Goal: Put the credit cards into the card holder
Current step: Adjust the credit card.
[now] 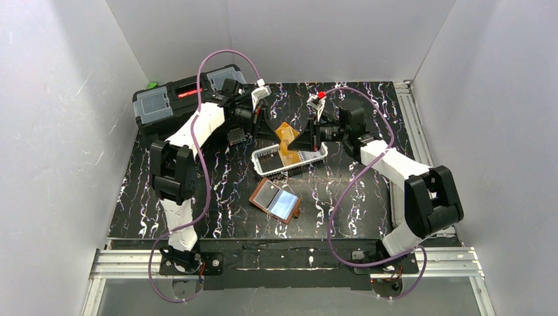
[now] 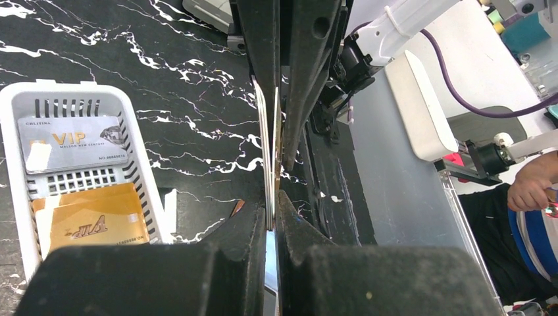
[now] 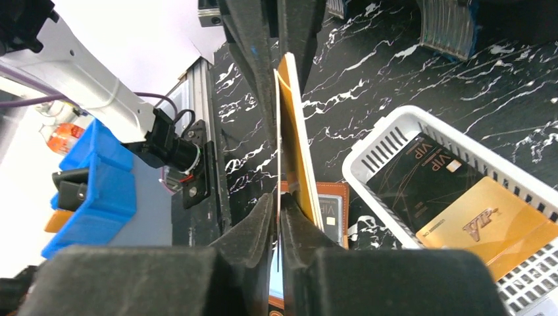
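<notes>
Both grippers hold a small stack of credit cards [image 1: 285, 135] on edge above the white basket [image 1: 264, 156]. My left gripper [image 1: 268, 129] is shut on the stack from the left; in the left wrist view [image 2: 272, 197] the cards [image 2: 270, 145] show edge-on. My right gripper [image 1: 304, 137] is shut from the right; in the right wrist view [image 3: 277, 201] a thin card sits between its jaws, and orange-gold cards [image 3: 295, 131] splay beside its right finger. The brown card holder [image 1: 276, 201] lies open near the basket and also shows in the right wrist view [image 3: 332, 210].
The basket holds more cards: a whitish VIP card [image 2: 72, 141], orange-gold ones [image 2: 92, 220] and a dark one [image 3: 421, 181]. A big black toolbox [image 1: 174, 99] stands at the back left. White walls enclose the marbled black table [image 1: 217, 191].
</notes>
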Robot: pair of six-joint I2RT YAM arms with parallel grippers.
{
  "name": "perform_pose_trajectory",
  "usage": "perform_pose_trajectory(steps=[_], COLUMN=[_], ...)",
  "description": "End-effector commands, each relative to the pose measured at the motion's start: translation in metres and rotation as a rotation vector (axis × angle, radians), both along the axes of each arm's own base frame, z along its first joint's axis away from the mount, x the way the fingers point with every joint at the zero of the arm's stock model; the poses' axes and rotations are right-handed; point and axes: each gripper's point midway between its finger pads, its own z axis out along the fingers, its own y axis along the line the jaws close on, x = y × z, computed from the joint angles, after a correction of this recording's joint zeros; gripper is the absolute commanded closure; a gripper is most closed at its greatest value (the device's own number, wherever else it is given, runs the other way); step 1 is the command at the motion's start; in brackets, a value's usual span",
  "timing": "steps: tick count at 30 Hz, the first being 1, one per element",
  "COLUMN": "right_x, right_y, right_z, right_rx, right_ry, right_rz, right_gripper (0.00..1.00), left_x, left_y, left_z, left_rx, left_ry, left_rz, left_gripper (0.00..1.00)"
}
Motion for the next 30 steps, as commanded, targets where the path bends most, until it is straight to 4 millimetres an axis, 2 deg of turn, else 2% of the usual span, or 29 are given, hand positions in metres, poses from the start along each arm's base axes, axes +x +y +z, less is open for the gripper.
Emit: perform_pose_trajectory(steps=[1, 2, 10, 16, 18, 22, 25, 27, 30], right_x=[0.001, 0.003, 0.013, 0.017, 0.019, 0.022, 0.022, 0.022, 0.022], right_y=[0.008, 0.008, 0.014, 0.016, 0.016, 0.017, 0.017, 0.017, 0.015], right_z=[0.015, 0.01, -0.031, -0.052, -0.057, -0.065, -0.069, -0.069, -0.066], right_rx=[0.034, 0.022, -0.028, -0.047, -0.051, -0.061, -0.067, -0.072, -0.087], right_ry=[-0.014, -0.001, 0.12, 0.17, 0.18, 0.2, 0.214, 0.217, 0.212], right_rz=[0.028, 0.016, 0.013, 0.013, 0.011, 0.007, 0.009, 0.006, 0.0], right_gripper=[0.94, 0.99, 0.99, 0.99, 0.99, 0.99, 0.99, 0.99, 0.99], left_x=[-0.015, -0.013, 0.006, 0.025, 0.031, 0.046, 0.054, 0.053, 0.052], left_y=[-0.001, 0.0, 0.006, 0.004, 0.005, 0.009, 0.012, 0.013, 0.016], left_z=[0.033, 0.025, -0.057, -0.093, -0.105, -0.133, -0.145, -0.149, -0.144], left_rx=[-0.045, -0.019, 0.164, 0.251, 0.288, 0.407, 0.466, 0.486, 0.503], left_ry=[-0.046, -0.046, -0.059, -0.111, -0.14, -0.173, -0.167, -0.176, -0.198], left_rz=[-0.024, -0.012, 0.065, 0.087, 0.103, 0.162, 0.201, 0.203, 0.216], left_gripper=[1.0, 1.0, 1.0, 1.0, 0.95, 0.92, 0.83, 0.69, 0.51])
